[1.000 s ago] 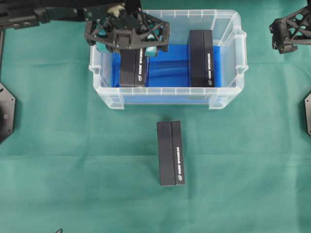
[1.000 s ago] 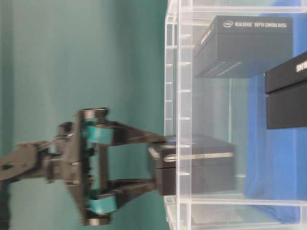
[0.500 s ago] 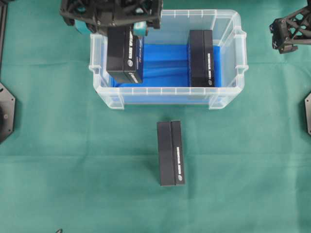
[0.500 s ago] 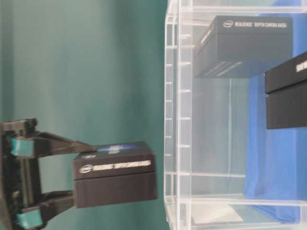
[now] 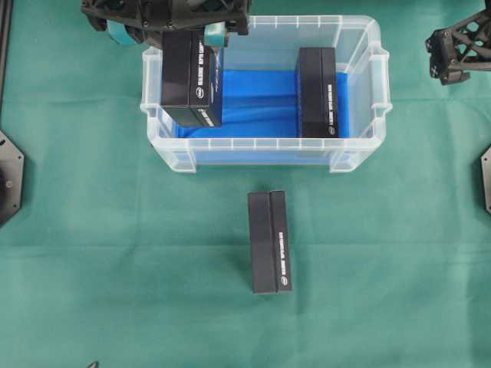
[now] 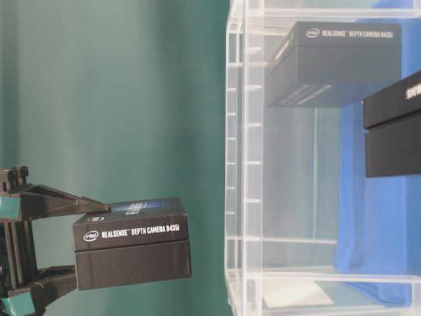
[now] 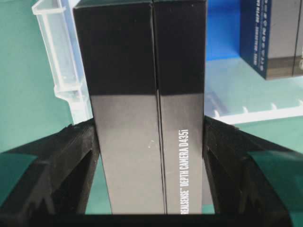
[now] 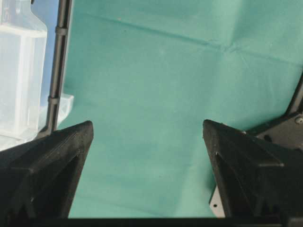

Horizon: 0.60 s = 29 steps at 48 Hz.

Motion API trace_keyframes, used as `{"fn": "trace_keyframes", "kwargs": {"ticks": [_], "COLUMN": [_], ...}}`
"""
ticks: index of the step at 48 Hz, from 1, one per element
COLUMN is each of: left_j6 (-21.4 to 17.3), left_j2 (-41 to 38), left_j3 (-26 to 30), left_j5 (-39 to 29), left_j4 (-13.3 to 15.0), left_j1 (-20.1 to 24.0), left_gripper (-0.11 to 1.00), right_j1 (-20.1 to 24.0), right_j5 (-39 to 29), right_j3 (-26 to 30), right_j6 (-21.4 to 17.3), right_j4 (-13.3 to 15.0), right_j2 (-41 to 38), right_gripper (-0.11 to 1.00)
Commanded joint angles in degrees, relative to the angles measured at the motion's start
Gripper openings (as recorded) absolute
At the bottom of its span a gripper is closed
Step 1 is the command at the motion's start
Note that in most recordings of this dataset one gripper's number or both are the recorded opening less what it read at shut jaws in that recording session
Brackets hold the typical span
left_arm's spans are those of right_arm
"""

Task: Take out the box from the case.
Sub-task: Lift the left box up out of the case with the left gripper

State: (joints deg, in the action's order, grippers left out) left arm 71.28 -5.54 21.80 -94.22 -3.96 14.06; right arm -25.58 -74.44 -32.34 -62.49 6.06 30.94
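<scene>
My left gripper (image 5: 184,27) is shut on a black box (image 5: 190,77) and holds it lifted above the left end of the clear case (image 5: 360,146). The table-level view shows this box (image 6: 131,242) wholly outside the case wall (image 6: 245,164). In the left wrist view the box (image 7: 147,109) fills the gap between the fingers (image 7: 61,161). A second black box (image 5: 317,92) stands in the case on the blue lining (image 5: 261,100). A third black box (image 5: 269,241) lies on the cloth in front of the case. My right gripper (image 5: 459,52) is open and empty at the far right.
Green cloth (image 5: 115,253) covers the table. Black arm base plates sit at the left edge (image 5: 9,176) and the right edge (image 5: 486,176). In the right wrist view a corner of the case (image 8: 21,71) shows at the left.
My left gripper has lifted the black box up out of the case's left end and drawn it a little leftward. The right gripper has not moved.
</scene>
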Motion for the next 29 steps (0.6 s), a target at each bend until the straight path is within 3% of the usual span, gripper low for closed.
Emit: {"fn": "trace_keyframes", "kwargs": {"ticks": [1, 29], "left_j6": [0.09, 0.09], "left_j2": [2.20, 2.37], "left_j3": [1.49, 1.32], "left_j5": [-0.09, 0.00], "left_j4": [0.09, 0.00], "left_j1": [-0.09, -0.09], "left_gripper": [0.60, 0.60], "right_j1": [0.00, 0.00], "right_j5": [0.26, 0.26], "right_j3": [0.62, 0.53], "right_j6": [-0.09, 0.00], "right_j4": [0.18, 0.18], "right_j2": [0.44, 0.44], "right_gripper": [0.91, 0.91]}}
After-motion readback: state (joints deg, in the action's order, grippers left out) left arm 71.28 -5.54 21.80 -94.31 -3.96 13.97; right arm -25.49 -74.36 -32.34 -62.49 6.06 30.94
